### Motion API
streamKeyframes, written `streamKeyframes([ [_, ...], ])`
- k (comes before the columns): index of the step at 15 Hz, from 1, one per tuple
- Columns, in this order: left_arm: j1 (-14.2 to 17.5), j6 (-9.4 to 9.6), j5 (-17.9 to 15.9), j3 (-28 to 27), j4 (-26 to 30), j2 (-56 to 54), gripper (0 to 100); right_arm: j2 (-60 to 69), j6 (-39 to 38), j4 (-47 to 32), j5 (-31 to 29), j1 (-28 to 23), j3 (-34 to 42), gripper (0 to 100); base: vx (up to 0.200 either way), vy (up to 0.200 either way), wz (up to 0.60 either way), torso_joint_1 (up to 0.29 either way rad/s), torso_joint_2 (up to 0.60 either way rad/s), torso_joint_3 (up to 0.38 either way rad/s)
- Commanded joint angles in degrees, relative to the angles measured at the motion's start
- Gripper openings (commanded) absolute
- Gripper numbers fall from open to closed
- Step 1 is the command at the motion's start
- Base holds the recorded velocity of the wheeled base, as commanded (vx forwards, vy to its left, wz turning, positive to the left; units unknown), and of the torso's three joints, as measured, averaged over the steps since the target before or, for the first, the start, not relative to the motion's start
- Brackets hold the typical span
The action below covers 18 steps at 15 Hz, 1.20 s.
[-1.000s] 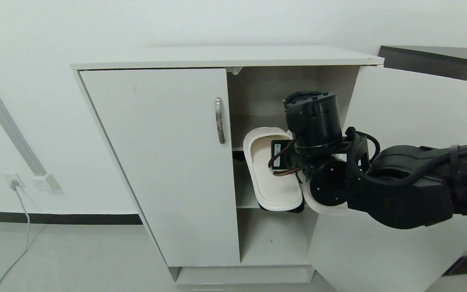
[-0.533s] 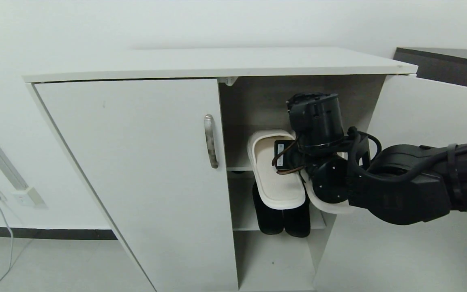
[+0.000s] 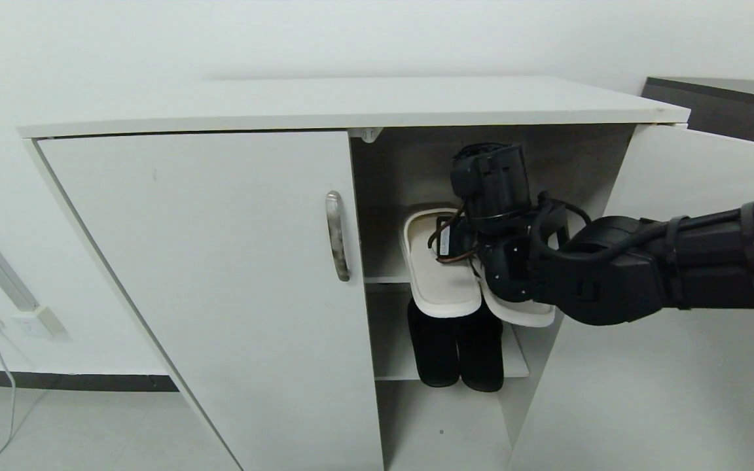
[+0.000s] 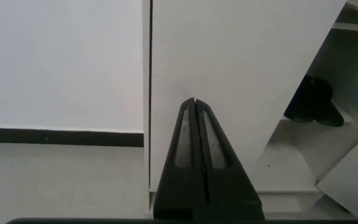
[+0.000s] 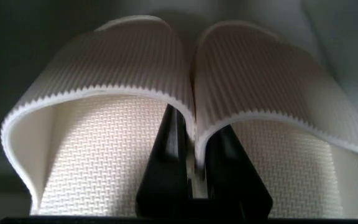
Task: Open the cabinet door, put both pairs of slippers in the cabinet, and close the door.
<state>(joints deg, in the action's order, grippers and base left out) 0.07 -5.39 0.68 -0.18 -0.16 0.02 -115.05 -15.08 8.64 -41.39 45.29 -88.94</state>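
Slippers front and centre: the pair of white ribbed foam slippers (image 3: 442, 281) sits side by side in the right-hand opening of the white two-door cabinet (image 3: 351, 104), toes pointing into the upper compartment and heels jutting out past the front edge of the upper shelf (image 3: 387, 279). Whether the soles are down on that shelf, I cannot tell. The black right arm (image 3: 645, 275) comes in from the right, its wrist directly over the pair. From the right wrist view, the right gripper (image 5: 194, 134) has its fingers (image 5: 171, 124) tucked under the two straps, pinching the neighbouring inner strap walls of both white slippers together. One level down, the pair of black slippers (image 3: 459, 356) lies on the middle shelf (image 3: 390, 376), heels hanging a little over its front edge, right below the white heels. The cabinet's left door (image 3: 220, 275) is shut, its curved metal handle (image 3: 336, 235) beside the opening, and the right door (image 3: 652, 392) stands swung wide open. Over on the other side, the left gripper (image 4: 195, 102) is low in front of the closed door, its fingers pressed together with nothing between them, well apart from both pairs.
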Motion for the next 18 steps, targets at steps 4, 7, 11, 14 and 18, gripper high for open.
streamKeyframes([
  [4, 0.0, -0.06, 0.0, 0.0, 0.0, 0.1, 0, -7.0, 0.0, -6.4, 0.3, -2.3, -11.8, 0, 0.000, 0.000, 0.00, 0.000, 0.00, 0.000],
  [7, 0.0, -0.15, 0.1, 0.0, 0.0, 0.0, 0, -8.9, 0.0, -6.9, 0.3, -3.3, -14.9, 0, 0.000, 0.000, 0.00, 0.000, 0.00, 0.000],
  [11, 0.0, -0.15, 0.1, 0.0, 0.0, 0.1, 0, -9.3, 0.1, -7.0, 1.3, -3.7, -15.2, 0, 0.000, 0.000, 0.00, 0.000, 0.00, 0.000],
  [14, 0.0, -0.15, 0.1, 0.0, 0.0, 0.1, 0, -9.7, 0.0, -7.1, 1.5, -3.8, -15.4, 0, 0.000, 0.000, 0.00, 0.000, 0.00, 0.000],
  [18, 0.0, -0.15, 0.1, 0.0, 0.0, 0.1, 0, -9.7, 0.0, -8.4, 1.5, -3.8, -15.5, 100, 0.000, 0.000, 0.00, 0.000, 0.00, 0.000],
])
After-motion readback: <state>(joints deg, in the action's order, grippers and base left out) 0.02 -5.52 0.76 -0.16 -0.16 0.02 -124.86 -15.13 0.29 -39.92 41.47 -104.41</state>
